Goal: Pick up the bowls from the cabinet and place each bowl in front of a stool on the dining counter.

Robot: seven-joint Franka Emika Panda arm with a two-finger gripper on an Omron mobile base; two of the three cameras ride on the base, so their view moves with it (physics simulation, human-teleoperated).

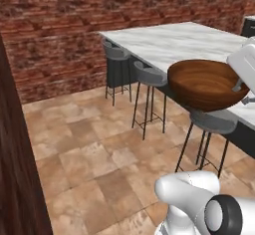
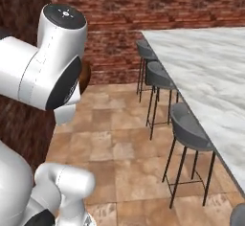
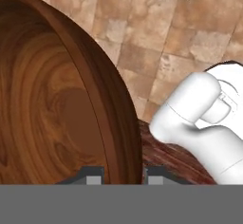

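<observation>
- The row of stools (image 1: 149,75) stands left of the tabletop (image 1: 184,40); if the base drives too near, it may knock one over.
- The wooden bowl (image 1: 206,83) hangs in the air above the nearest stool, at the tabletop's edge — not yet set down.
- The gripper (image 3: 122,174) is clamped narrow on the bowl's rim only; such a thin hold on one side may let the wide bowl tilt or slip during a swing — and fall on the tile floor (image 1: 94,149).

My tool (image 3: 122,175) holds the bowl (image 1: 206,83) by its rim, up in the air beside the desk (image 1: 174,40) edge, above the nearest stool (image 1: 213,122). Two more stools (image 1: 149,74) stand farther along, near the brick wall (image 1: 55,35).
</observation>
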